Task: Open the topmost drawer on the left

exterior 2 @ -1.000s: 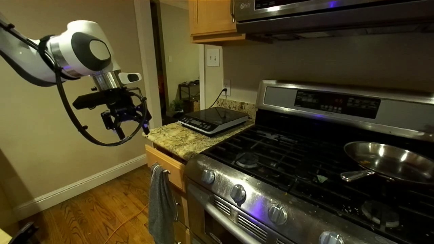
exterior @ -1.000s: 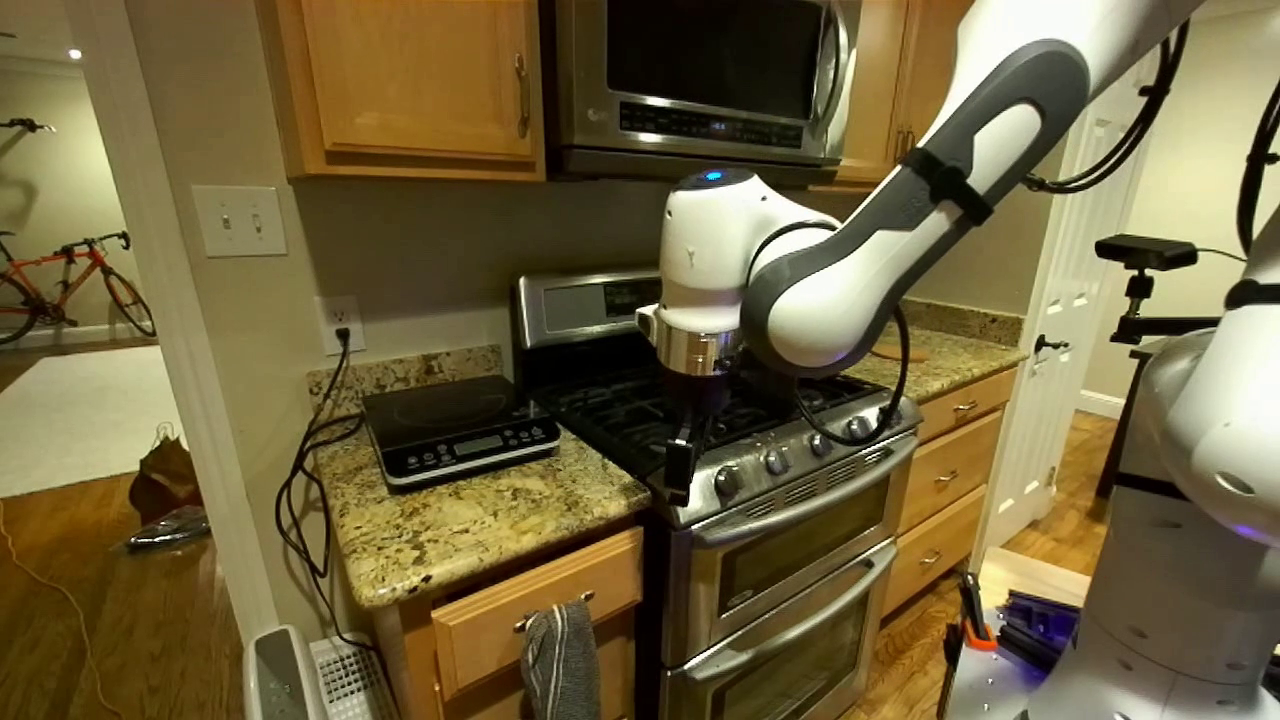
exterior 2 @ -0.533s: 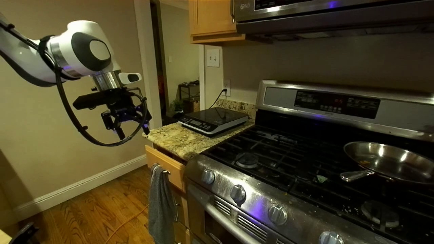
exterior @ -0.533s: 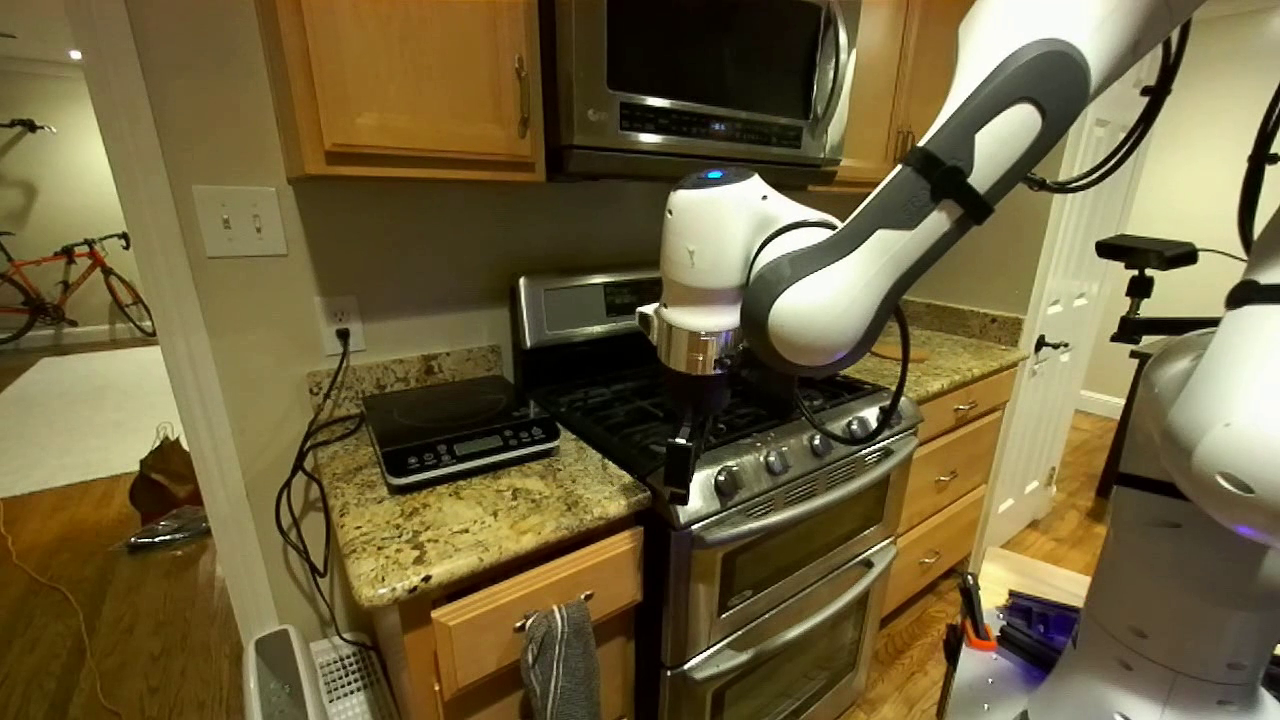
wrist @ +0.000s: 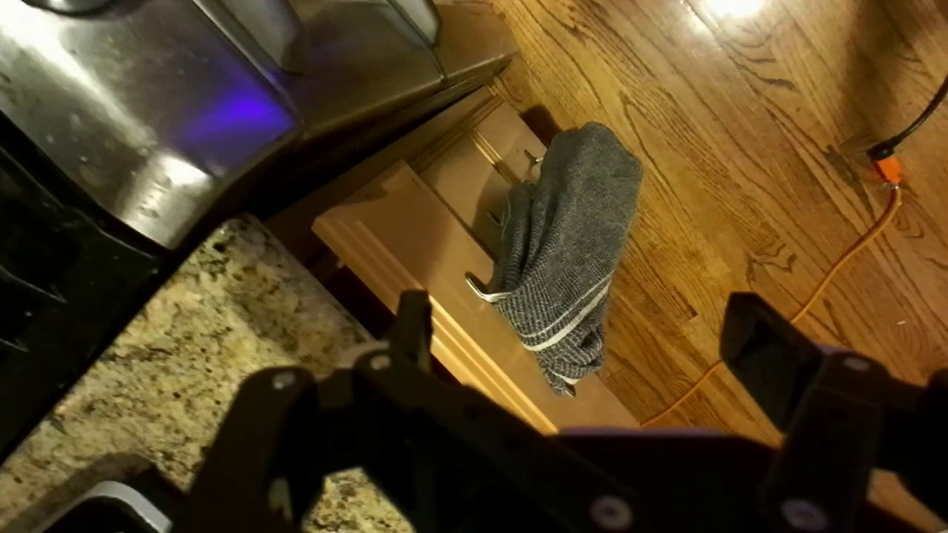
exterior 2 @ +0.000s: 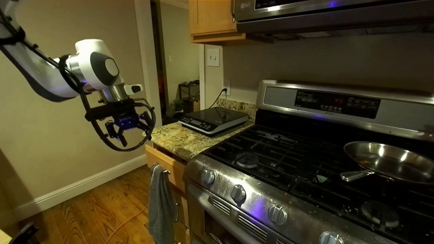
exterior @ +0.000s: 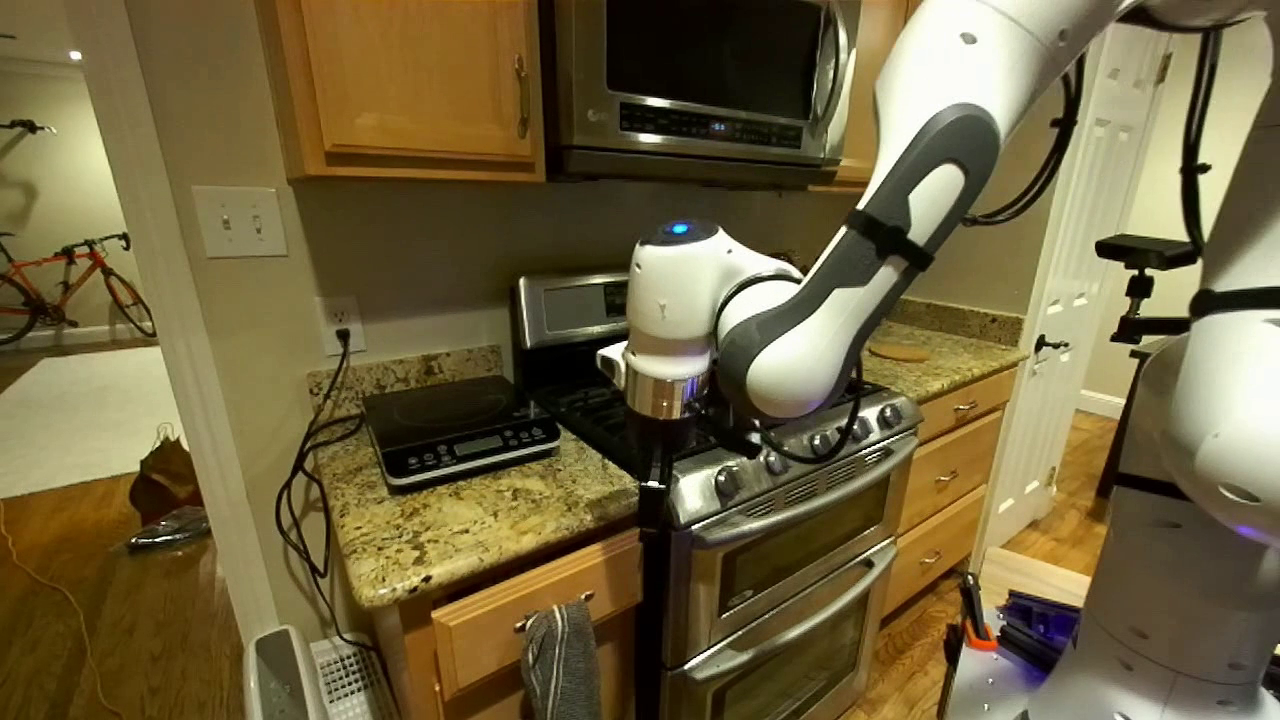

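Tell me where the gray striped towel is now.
In an exterior view, the gray striped towel hangs at bottom center from the handle of the oak drawer, left of the steel double oven.

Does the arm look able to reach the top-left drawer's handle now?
Probably yes: the open gripper hangs higher than the drawer, though a towel covers its handle except at the ends.

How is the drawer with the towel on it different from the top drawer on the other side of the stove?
The towel drawer stands a little open, but the far top drawer looks shut. A gray towel hangs over the towel drawer's handle, but the far top drawer's handle has no towel. They are alike too: both are light wood with metal handles, and both sit under a speckled countertop.
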Robot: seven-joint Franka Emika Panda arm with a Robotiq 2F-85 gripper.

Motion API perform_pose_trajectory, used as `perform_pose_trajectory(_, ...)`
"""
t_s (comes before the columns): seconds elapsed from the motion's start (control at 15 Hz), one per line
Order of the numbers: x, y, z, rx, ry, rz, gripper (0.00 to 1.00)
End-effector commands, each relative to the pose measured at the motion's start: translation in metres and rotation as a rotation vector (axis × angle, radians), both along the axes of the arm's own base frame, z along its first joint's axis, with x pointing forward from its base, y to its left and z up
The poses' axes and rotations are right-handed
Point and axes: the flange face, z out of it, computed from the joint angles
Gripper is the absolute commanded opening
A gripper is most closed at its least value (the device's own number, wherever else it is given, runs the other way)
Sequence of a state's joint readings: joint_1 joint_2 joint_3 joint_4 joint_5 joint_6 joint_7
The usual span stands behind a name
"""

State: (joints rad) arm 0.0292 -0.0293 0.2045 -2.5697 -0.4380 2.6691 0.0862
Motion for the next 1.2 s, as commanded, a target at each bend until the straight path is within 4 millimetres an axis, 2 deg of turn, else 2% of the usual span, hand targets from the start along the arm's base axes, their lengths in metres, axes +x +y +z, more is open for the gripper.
perform_pose_trajectory(0.0, 0.029, 0.021, -0.03, 0.002, -0.007, 0.114, 1.0)
perform_pose_trajectory(0.13, 0.04, 0.031, -0.041, 0.0, -0.012, 0.167, 1.0)
perform_pose_trajectory(0.27, 0.049, 0.033, -0.038, -0.027, -0.013, 0.191, 1.0)
perform_pose_trajectory(0.33, 0.04, 0.031, -0.042, -0.006, 0.003, 0.156, 1.0)
perform_pose_trajectory(0.67, 0.05, 0.034, -0.042, -0.009, -0.008, 0.174, 1.0)
perform_pose_trajectory(1.13, 0.054, 0.048, -0.083, -0.009, -0.004, 0.262, 1.0)
